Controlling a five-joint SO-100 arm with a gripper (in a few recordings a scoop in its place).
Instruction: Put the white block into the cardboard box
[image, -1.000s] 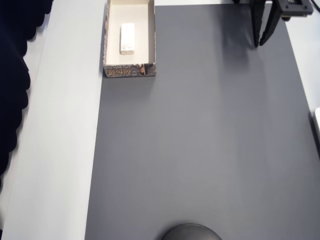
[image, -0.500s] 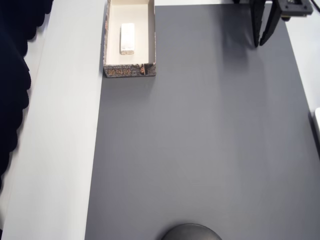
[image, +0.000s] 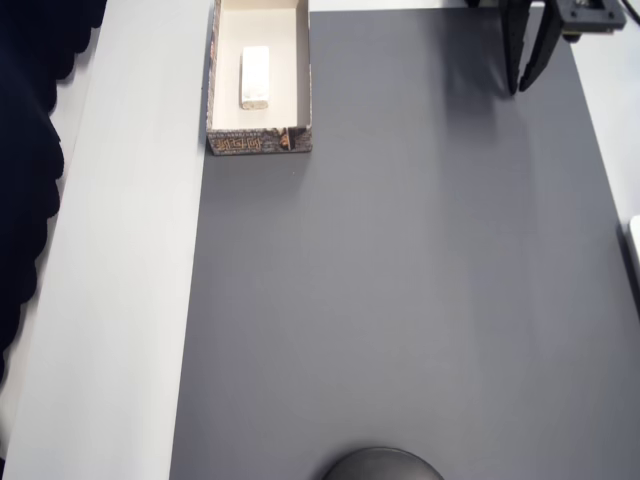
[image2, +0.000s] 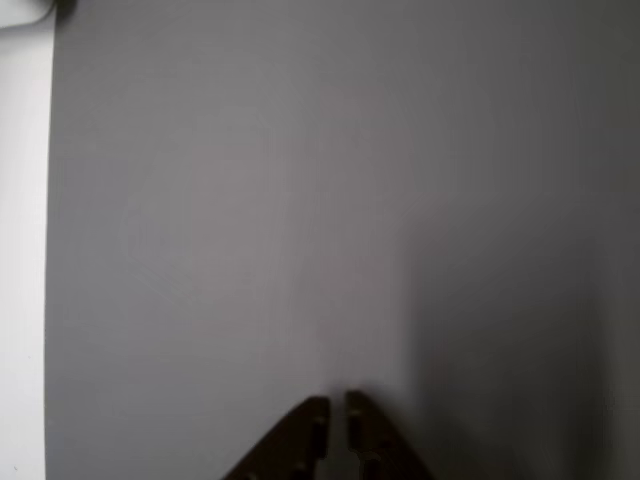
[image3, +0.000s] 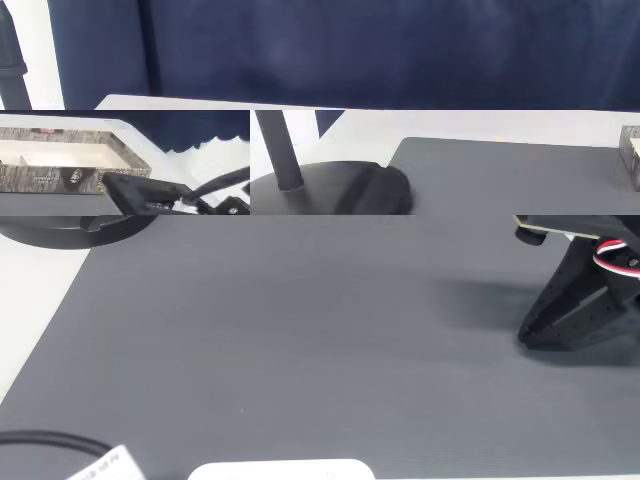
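the white block lies lengthwise inside the cardboard box, well apart from my gripper, fingers nearly together.

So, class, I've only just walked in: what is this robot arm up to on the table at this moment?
Nothing is being handled. In the overhead view the white block lies flat inside the cardboard box, at the top left edge of the grey mat. The gripper is at the top right of the mat, well away from the box, holding nothing. In the wrist view its fingertips sit almost together over bare mat. Judging by how things lie, the block is already in the box.
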